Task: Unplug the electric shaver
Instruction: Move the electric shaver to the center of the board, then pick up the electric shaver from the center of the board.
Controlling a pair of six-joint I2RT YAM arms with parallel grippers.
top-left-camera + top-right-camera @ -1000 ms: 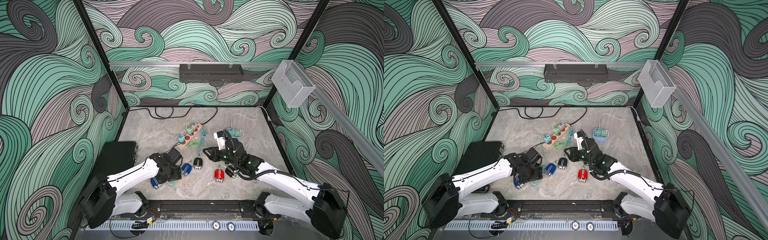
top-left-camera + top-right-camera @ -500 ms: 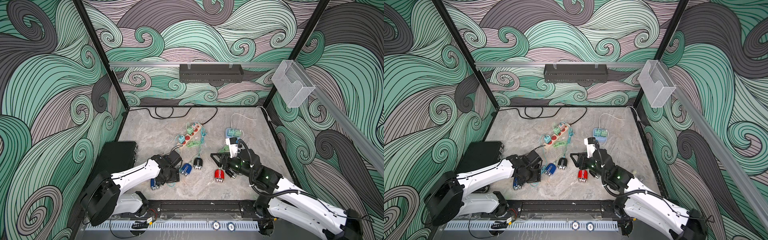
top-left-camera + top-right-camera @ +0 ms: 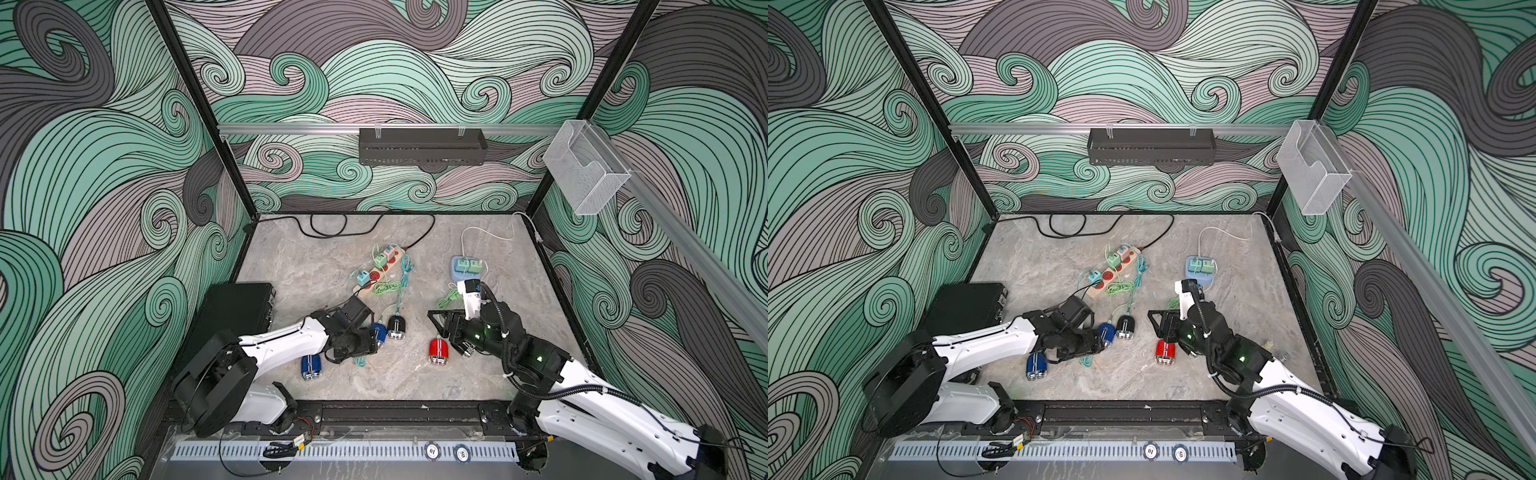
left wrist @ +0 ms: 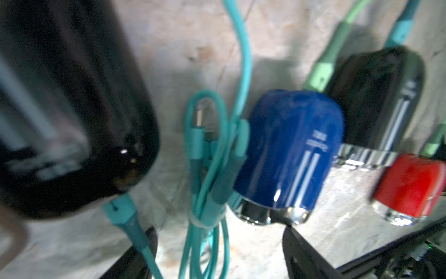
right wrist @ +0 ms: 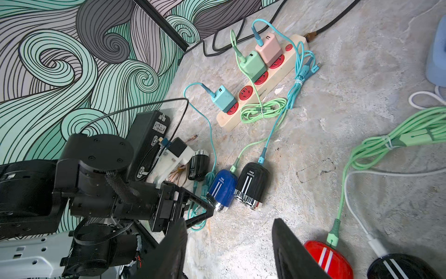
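Meanwhile, empty left fingers [image 4: 304,256] spread around a teal cable bundle [image 4: 207,169] on the robot's side of the power strip [image 5: 265,88], where the blue shaver [image 4: 287,154] lies on the tabletop [image 3: 299,266]; right fingers [image 5: 294,248] gape empty; pinching its green plug [image 5: 234,166], not cord, looks wisest

Red white-striped shaver [image 3: 439,351], cream power strip [image 5: 224,119], red sockets [image 5: 246,93], green-grey swirl walls [image 3: 374,75]

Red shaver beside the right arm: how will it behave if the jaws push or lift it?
The red shaver looks glossy and rounded, so it may slip in the jaws or roll when pushed. Its shell seems stiff. The green cable plugged into its end would probably tug it back when lifted.
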